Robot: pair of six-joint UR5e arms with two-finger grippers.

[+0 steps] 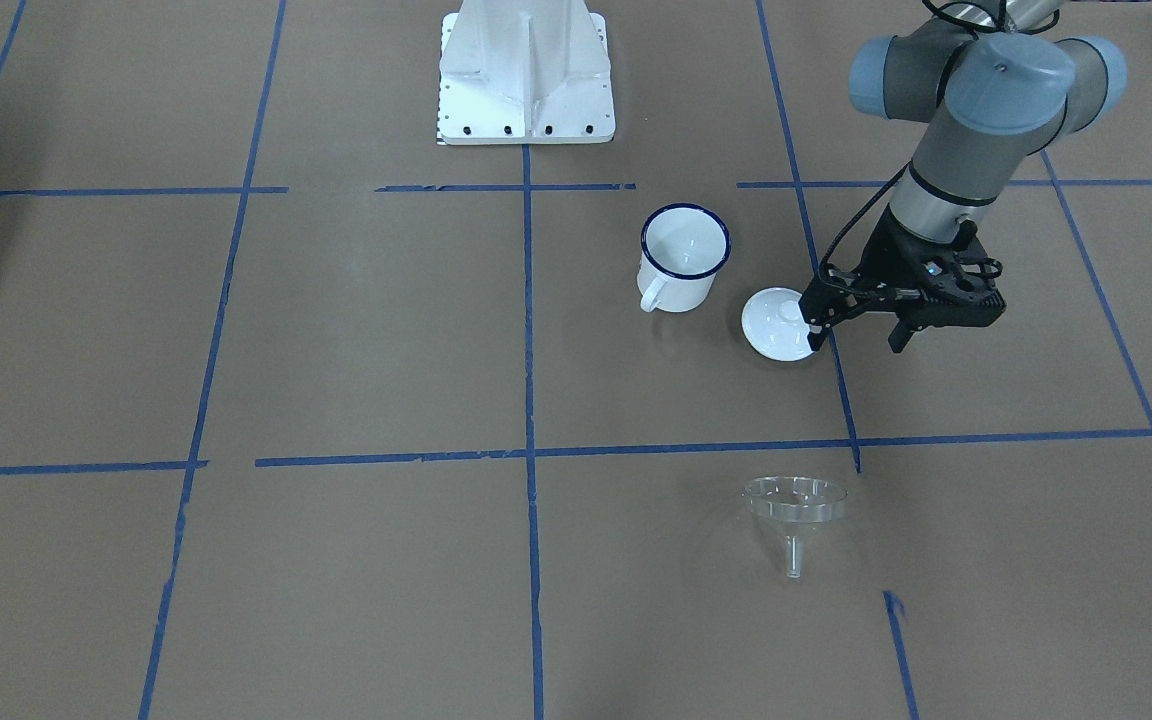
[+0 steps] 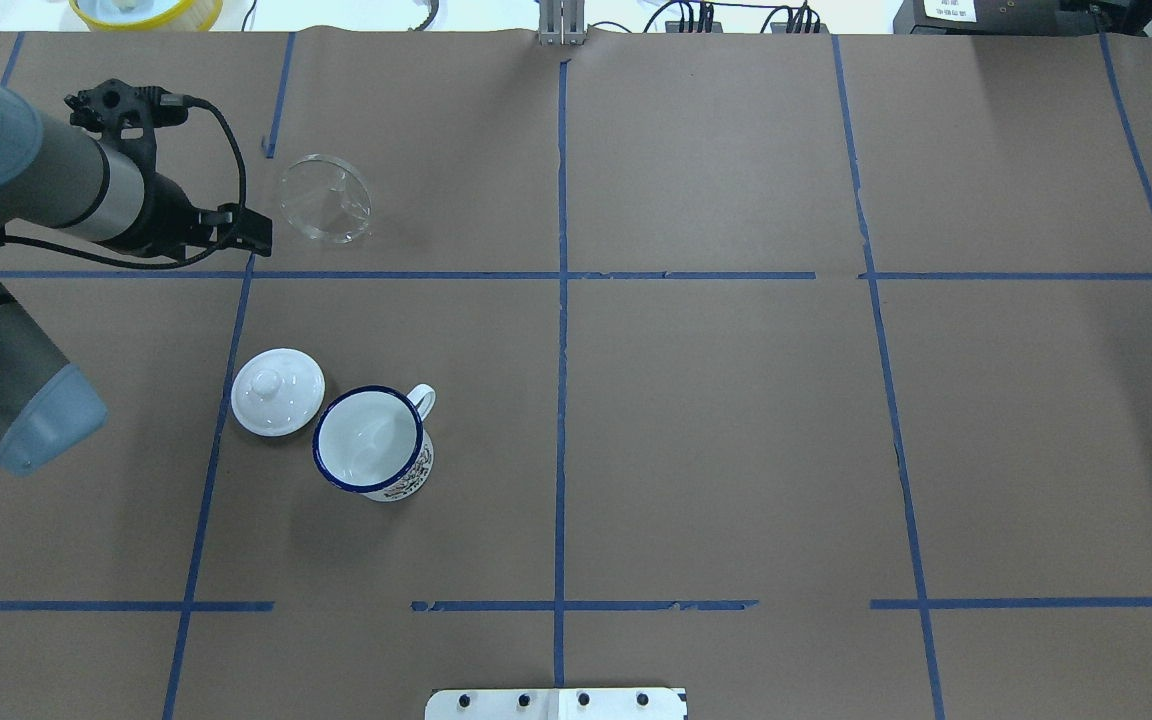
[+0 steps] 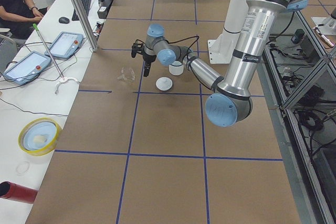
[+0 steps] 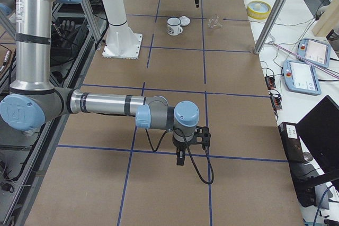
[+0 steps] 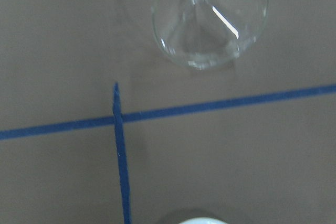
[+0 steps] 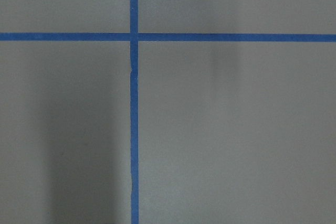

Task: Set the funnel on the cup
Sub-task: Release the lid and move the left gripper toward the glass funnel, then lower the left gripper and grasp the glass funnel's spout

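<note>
**ENTRY: clear funnel on the paper, not yet gripped; left gripper empty above it**

**Hazards (judged), largest item first**
- Table (image 1: 336,350): brown paper ruled with blue tape. The surface looks smooth, so a nudged item would probably slide rather than stay put.
- Cup (image 1: 681,265): white enamel mug with a dark blue rim, upright, mouth open, in the square near the robot's base. It is likely light. A funnel set down off-centre on the rim could push or tip it.
- Lid (image 1: 776,322): white and knobbed, flat on the paper just beside the cup but apart from it, on the left arm's side. It sits along the probable carry route, and a low pass could knock it into the cup.
- Funnel (image 1: 796,505): across a tape line (image 1: 696,447) from the cup, on the operators' side, and well apart from it. It appears to lie tilted. The wall is clear and slick and its edges are hard to read, so closing fingers may roll it or squeeze it out. If it is gripped with the stem askew, the stem may miss the mug's mouth.

**Pose**
- Left arm (image 1: 956,150): reaches out over the table with the wrist turned downward.
- Right arm (image 4: 106,103): stretched low, far from all three items.
- Left gripper (image 1: 856,335): hangs above the tape between lid and funnel, fingers spread wide, holding nothing.
- Right gripper (image 4: 180,154): points down; I cannot tell its spread.
</note>
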